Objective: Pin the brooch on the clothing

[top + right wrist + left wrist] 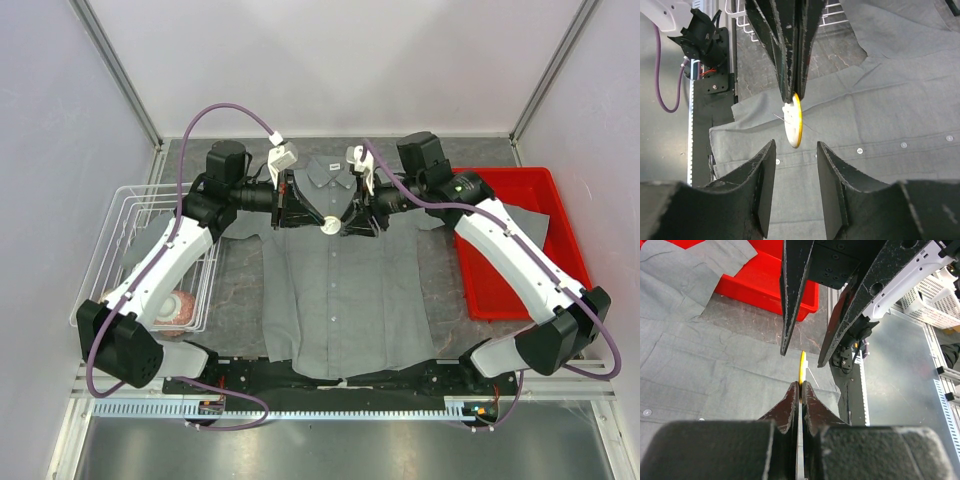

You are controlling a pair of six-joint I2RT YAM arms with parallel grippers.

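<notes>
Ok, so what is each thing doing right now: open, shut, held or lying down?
left gripper: shut on the brooch.
right gripper: open, one finger on either side of the brooch.
brooch: held up above the shirt, not pinned yet.
shirt: lying flat, front closed, one sleeve over the red bin.

The clothing (340,300) is plain mid-grey, with pale buttons (903,145) and a small white neck label (322,151). The brooch (794,125) has an orange-yellow face and an off-white back. The left hand (799,386) and right hand (795,144) are matt black, the arms (160,260) white and black, and their cables (225,107) purple. A bright red tray (505,172) sits at the worktop's right edge and a white wire basket (120,192) at its left. The worktop (240,290) is dark grey, mottled like stone.
</notes>
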